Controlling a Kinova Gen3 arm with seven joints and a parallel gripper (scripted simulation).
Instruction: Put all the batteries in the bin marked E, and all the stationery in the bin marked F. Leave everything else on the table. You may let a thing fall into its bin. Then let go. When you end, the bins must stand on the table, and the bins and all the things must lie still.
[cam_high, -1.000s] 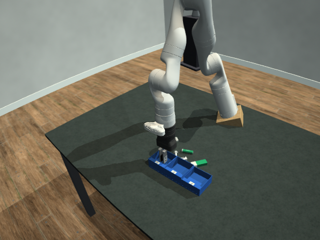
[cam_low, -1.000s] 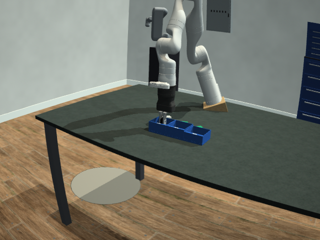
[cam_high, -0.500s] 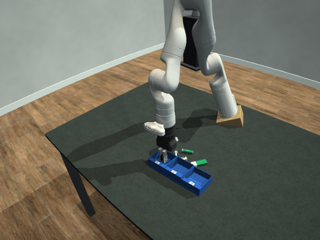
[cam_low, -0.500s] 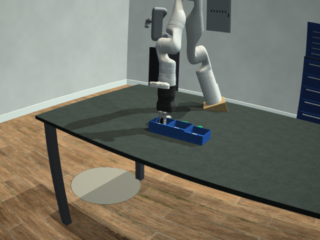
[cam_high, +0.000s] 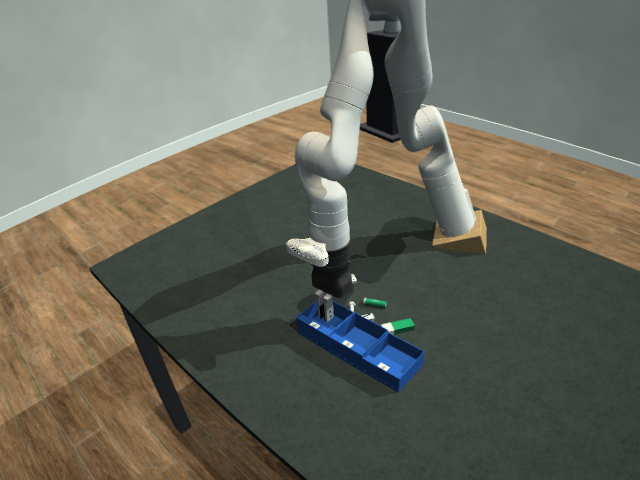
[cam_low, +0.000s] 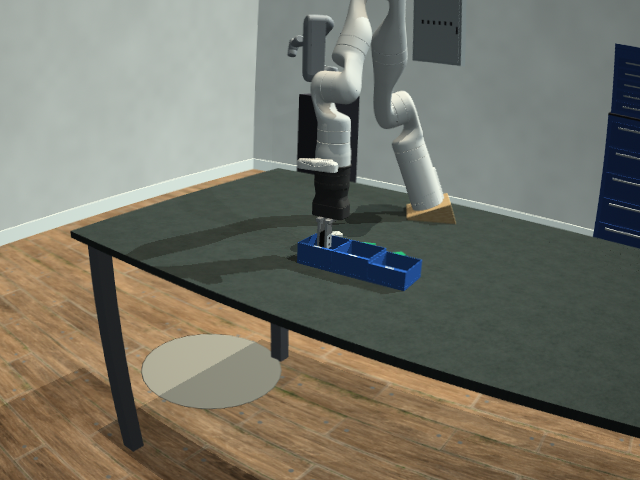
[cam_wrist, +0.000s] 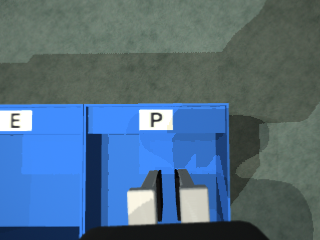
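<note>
On the surface (cam_high: 491, 372) (cam_low: 491, 304) stand the joined blue bins (cam_high: 347, 354) (cam_low: 351, 268) (cam_wrist: 107, 120). The tool (cam_high: 325, 310) (cam_low: 324, 236) (cam_wrist: 168, 186), released and slightly parted, points into P. Outside, behind them, lie a green-and-white block (cam_high: 402, 325) (cam_low: 399, 253), green cylinder (cam_high: 374, 302) (cam_low: 369, 243) and small white pieces (cam_high: 367, 316).

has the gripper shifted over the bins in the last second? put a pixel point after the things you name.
No; the gripper (cam_high: 325, 316) (cam_low: 324, 240) (cam_wrist: 168, 186) hangs over the same end compartment (cam_high: 306, 330) (cam_low: 310, 256) (cam_wrist: 200, 126).
</note>
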